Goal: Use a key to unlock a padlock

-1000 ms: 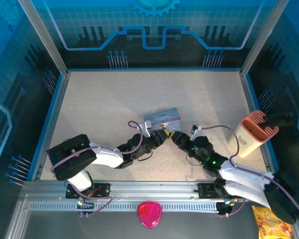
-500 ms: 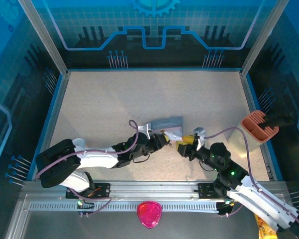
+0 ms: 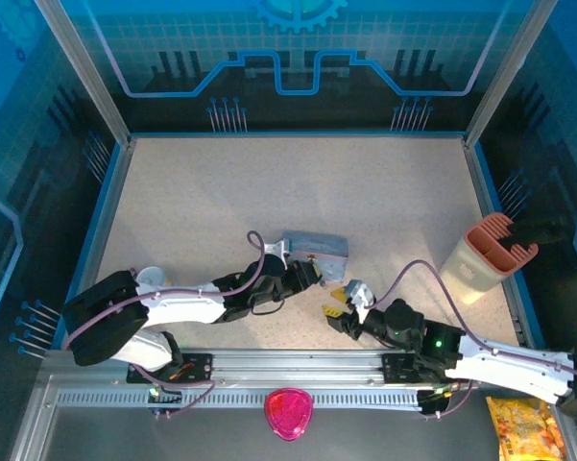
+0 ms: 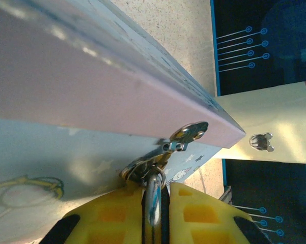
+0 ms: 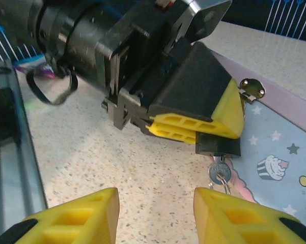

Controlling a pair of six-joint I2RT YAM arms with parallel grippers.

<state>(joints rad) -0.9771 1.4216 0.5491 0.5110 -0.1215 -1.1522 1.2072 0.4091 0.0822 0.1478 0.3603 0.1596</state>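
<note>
Padlock [image 5: 219, 146] top hidden between left fingers [image 5: 193, 127], key [image 5: 217, 174] blade sunk in its body, tin [image 5: 277, 147] cut off by frame edge, right fingers [image 5: 76, 216] cropped at their bases.

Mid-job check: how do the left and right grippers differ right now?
The left gripper is shut on the padlock at the hasp of the tin; the right gripper is open and holds nothing. The left gripper is right at the tin; the right gripper sits back from it over the table, short of the key hanging under the padlock. Both have yellow fingers.
</note>
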